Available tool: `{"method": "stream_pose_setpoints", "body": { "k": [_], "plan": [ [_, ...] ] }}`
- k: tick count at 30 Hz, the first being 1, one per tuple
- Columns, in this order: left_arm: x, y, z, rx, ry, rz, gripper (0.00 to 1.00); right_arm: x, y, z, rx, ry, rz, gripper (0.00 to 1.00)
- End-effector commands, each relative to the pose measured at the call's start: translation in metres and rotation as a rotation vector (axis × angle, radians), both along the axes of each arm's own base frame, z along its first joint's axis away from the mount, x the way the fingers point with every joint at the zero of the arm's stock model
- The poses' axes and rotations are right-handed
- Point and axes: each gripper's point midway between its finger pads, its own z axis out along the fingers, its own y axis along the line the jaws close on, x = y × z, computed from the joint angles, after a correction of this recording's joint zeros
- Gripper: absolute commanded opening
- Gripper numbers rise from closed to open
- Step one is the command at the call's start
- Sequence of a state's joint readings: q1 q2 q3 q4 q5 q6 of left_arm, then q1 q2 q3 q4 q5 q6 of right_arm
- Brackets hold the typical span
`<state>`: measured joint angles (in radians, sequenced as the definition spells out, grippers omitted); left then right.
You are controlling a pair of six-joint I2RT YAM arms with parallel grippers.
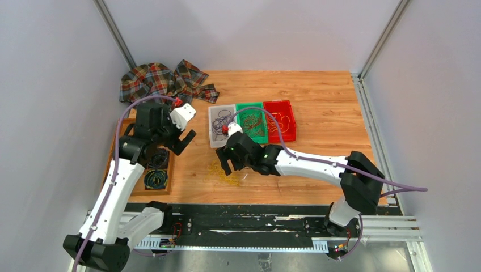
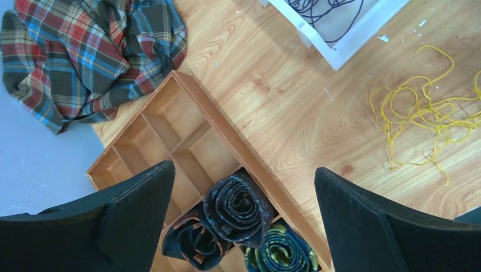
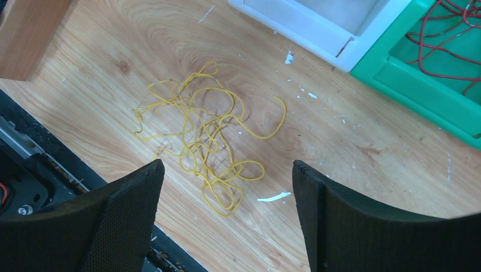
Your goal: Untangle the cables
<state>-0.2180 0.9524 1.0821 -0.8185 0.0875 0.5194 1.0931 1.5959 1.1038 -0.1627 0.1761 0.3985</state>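
On grained wooden table [image 3: 363, 147], loopy yellow cables [image 3: 199, 135]

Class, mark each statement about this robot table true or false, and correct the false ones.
1. The yellow wires lie on the bare table. True.
2. The right tool grips them. False: it is open and empty.
3. The white bin holds dark wires. True.
4. The cloth lies in the tray. False: it lies outside it, on the table.
5. The left tool is shut. False: it is open.
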Motion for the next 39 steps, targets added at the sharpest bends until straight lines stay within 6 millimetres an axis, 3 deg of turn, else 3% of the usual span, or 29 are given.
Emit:
{"method": "stream_pose_setpoints", "body": {
  "k": [1, 10, 14, 19, 25, 32, 39],
  "plan": [
    [-0.013, -0.003, -0.007, -0.021, 0.015, -0.029, 0.98, -0.010, 0.022, 0.012, 0.058, -0.003, 0.025, 0.83],
    [-0.027, -0.009, -0.018, -0.029, 0.061, -0.088, 0.98, -0.021, 0.049, -0.006, 0.093, 0.076, 0.066, 0.75],
    [-0.033, -0.014, -0.027, -0.053, 0.084, -0.109, 0.98, -0.021, 0.050, -0.013, 0.091, 0.079, 0.069, 0.74],
    [-0.036, -0.013, -0.041, -0.033, 0.109, -0.126, 0.98, -0.024, 0.056, -0.019, 0.122, 0.090, 0.087, 0.64],
    [-0.041, -0.014, -0.049, -0.019, 0.112, -0.160, 0.98, -0.023, 0.055, -0.029, 0.101, 0.096, 0.085, 0.60],
    [-0.042, -0.012, -0.043, -0.012, 0.094, -0.162, 0.98, -0.001, 0.043, -0.037, 0.100, 0.100, 0.068, 0.57],
    [-0.041, -0.012, -0.041, 0.000, 0.087, -0.173, 0.98, -0.002, 0.065, -0.039, 0.138, 0.136, 0.182, 0.48]
  ]
}}
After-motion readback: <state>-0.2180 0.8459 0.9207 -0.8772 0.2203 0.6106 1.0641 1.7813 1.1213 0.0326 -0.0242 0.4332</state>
